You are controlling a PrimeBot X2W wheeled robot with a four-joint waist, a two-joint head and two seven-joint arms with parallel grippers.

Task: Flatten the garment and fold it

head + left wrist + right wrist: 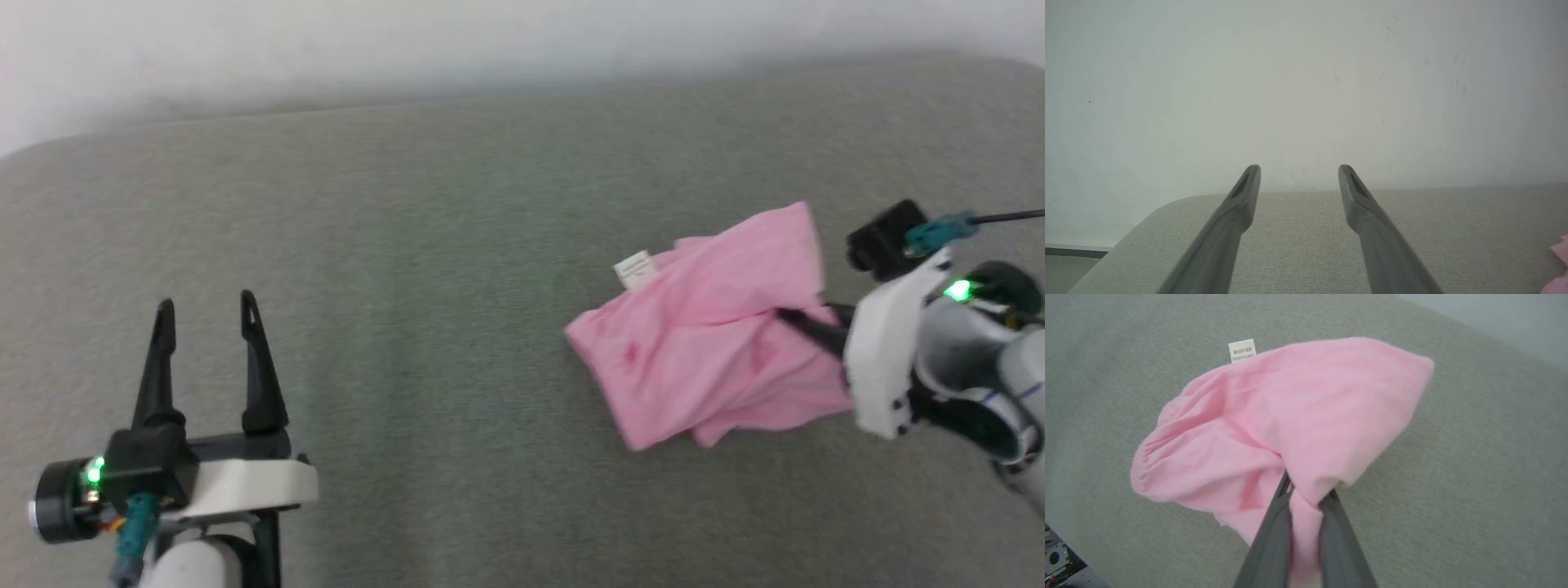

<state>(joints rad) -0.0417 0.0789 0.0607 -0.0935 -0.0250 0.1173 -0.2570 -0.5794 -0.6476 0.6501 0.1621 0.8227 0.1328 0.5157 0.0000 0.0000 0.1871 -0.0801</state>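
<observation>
The garment point(702, 327) is a crumpled pink pair of shorts held up over the grey padded surface at the right, with a small white tag point(637, 269) sticking out at its far left edge. My right gripper point(796, 320) reaches into it from the right and is shut on a fold of the pink fabric. In the right wrist view the garment point(1290, 416) bunches between my right gripper's point(1308, 490) two fingers, with the gathered waistband at the left and the tag point(1242, 350) at the top. My left gripper point(206, 306) stands open and empty at the lower left, far from the cloth.
The grey padded surface point(408, 245) stretches across the head view and meets a pale wall point(490, 41) at the back. Its rounded left corner point(1147, 212) and a strip of floor show in the left wrist view, where a pink edge of the garment point(1557, 265) peeks in.
</observation>
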